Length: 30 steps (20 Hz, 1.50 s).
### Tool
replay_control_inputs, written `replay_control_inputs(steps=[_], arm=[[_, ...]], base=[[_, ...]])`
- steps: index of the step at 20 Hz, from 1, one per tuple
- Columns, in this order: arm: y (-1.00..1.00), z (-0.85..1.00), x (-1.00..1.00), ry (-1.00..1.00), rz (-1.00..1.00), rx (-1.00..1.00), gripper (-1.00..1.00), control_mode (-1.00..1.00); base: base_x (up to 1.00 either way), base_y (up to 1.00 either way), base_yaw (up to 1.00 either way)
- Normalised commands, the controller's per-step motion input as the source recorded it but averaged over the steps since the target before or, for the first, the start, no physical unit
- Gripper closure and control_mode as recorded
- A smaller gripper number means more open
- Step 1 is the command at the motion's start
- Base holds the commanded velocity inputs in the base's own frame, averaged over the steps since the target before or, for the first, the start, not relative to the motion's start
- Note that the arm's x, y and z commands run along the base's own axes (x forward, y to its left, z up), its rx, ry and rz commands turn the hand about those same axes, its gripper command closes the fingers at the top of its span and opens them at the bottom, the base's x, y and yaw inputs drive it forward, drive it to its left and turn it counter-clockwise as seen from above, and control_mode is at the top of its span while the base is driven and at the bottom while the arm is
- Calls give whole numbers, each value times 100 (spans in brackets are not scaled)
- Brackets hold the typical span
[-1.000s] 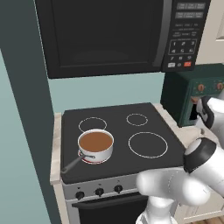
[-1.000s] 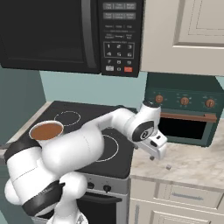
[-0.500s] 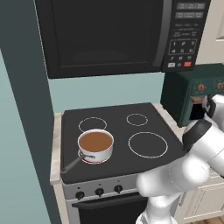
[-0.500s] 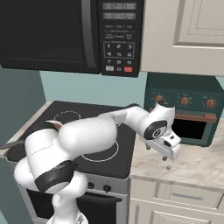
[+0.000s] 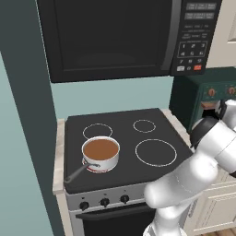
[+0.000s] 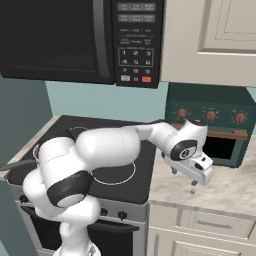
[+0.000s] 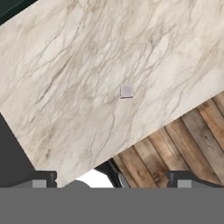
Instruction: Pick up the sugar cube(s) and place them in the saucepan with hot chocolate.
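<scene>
A small pale sugar cube point(image 7: 126, 91) lies alone on the marble counter point(image 7: 78, 78) in the hand view, well ahead of the fingertips point(image 7: 40, 183). My gripper point(image 6: 183, 180) hangs open and empty over the counter point(image 6: 227, 187), to the right of the stove and in front of the green toaster oven point(image 6: 215, 131). The saucepan point(image 5: 102, 160) stands on the stove's front left burner, with its dark handle point(image 5: 77, 172) pointing to the front left. Smooth reddish-brown hot chocolate point(image 5: 101, 148) fills it. The arm reaches across the stove to the right.
A black microwave point(image 5: 115, 37) hangs above the stove point(image 5: 152, 133). The toaster oven point(image 5: 203, 99) stands at the back of the counter. The counter's front edge and the wooden floor point(image 7: 183, 140) show below the cube in the hand view.
The arm has swung right, from the stove's right edge to over the marble counter. The jaws have stayed open. The saucepan has not moved.
</scene>
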Motion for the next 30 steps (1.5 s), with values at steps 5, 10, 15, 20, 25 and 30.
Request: replay_control_inputs(steps=[5,10,15,20,25,30], arm=[[-3,-18,0,1,6,0,-100,-100],[0,-17,4,3,6,0,-100,-100],[0,-17,10,3,6,0,-100,-100],[-1,-24,20,3,6,0,-100,-100],[-5,-16,16,0,10,0,-100,-100],[-13,-5,5,0,11,0,-100,-100]], base=[[0,0,0],[0,0,0],[0,0,0],[0,0,0],[0,0,0],[0,0,0]])
